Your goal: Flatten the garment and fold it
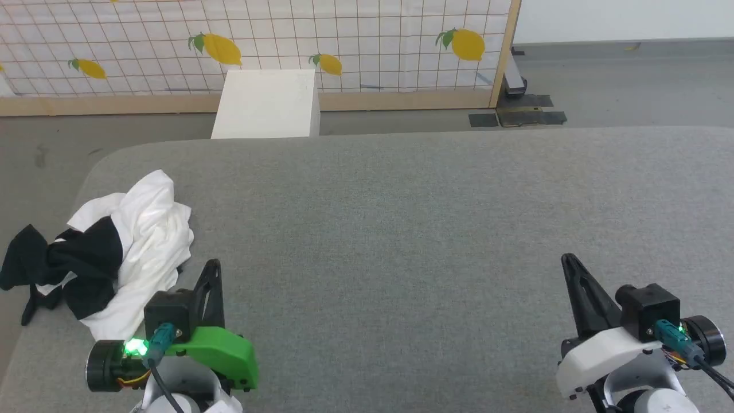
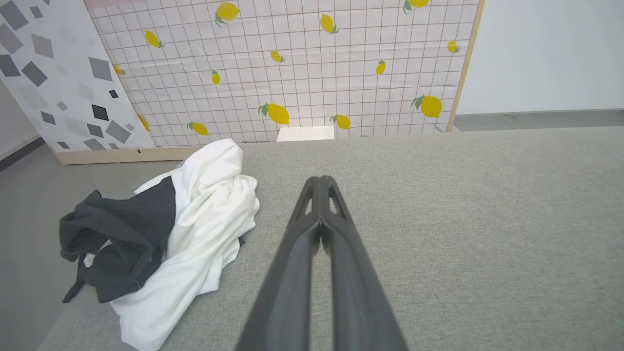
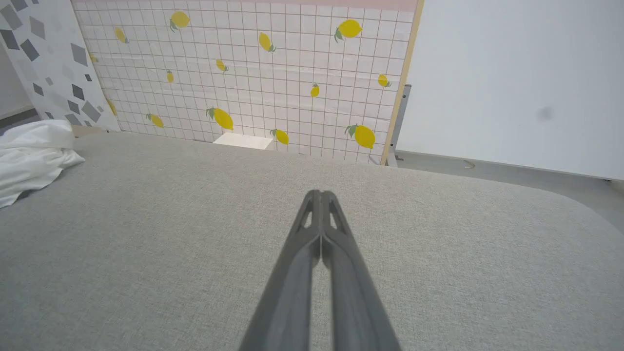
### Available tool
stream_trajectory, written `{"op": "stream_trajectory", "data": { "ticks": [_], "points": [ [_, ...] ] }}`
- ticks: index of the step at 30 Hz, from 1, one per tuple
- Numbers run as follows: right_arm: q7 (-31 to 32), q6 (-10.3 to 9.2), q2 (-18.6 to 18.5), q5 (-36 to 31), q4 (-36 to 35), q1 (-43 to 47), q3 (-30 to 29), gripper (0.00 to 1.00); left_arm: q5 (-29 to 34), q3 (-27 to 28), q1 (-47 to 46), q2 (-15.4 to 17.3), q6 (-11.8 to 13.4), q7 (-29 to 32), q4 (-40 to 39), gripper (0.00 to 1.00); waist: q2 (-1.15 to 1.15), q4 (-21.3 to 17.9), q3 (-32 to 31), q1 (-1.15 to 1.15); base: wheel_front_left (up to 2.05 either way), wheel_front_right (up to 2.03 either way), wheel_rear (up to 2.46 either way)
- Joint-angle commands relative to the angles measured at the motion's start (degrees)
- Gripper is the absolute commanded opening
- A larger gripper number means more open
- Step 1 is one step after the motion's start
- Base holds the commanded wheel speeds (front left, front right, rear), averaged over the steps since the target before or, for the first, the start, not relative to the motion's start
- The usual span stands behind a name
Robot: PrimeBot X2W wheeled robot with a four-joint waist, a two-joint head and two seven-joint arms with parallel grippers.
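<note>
The garment (image 1: 143, 241) lies in a crumpled heap at about 9 o'clock in the head view, on the left rim of the grey cushion (image 1: 401, 229). The white body is bunched on top and a black sleeve is tangled beneath it. That black part seems to hang past the rim toward the floor (image 1: 34, 143), though the edge is hard to trace under the folds. No print shows, so I cannot tell which side faces up.

The left gripper (image 1: 213, 268) sits at 7 o'clock, just beside the heap's near hem. Its two fingers are pressed together and hold nothing. The right gripper (image 1: 569, 263) sits at 5 o'clock, well apart from the cloth, also pressed together and empty. Flattening has not begun.

The main risk is the rim. A tug toward 9 o'clock, or a grip on the hanging sleeve alone, could slide the whole heap off onto the floor. The safer pull is toward 3 o'clock, onto bare cushion.

A second risk is pinching several layers at once. The white folds overlap, and a deep bite would lift a wad, not an edge. Going in with the fingers pressed together would only shove the cloth along.

With the right gripper so far away, a one-sided lift could twist the shirt further.
</note>
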Motion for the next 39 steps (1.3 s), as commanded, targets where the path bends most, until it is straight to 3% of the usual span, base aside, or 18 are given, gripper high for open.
{"op": "stream_trajectory", "data": {
  "ticks": [1,24,25,39],
  "points": [
    [0.0,-0.1,0.2,-0.4,0.1,-1.0,0.1,0.0,0.7,0.2,0.6,-0.2,0.4,0.1,-0.1,0.0,0.0,0.0,0.0,0.0,0.0,0.0,0.0],
    [0.0,-0.1,0.2,-0.4,0.1,-1.0,0.1,0.0,0.7,0.2,0.6,-0.2,0.4,0.1,-0.1,0.0,0.0,0.0,0.0,0.0,0.0,0.0,0.0],
    [0.0,0.0,0.0,0.0,0.0,0.0,0.0,1.0,0.0,0.0,0.0,0.0,0.0,0.0,0.0,1.0,0.0,0.0,0.0,0.0,0.0,0.0,0.0],
    [-1.0,-0.01,0.0,0.8,0.4,-0.2,0.1,1.0,-1.0,-0.7,-0.4,0.0,0.2,-1.2,0.9,1.0,0.0,0.9,0.1,0.0,0.0,0.0,0.0]
  ]
}}
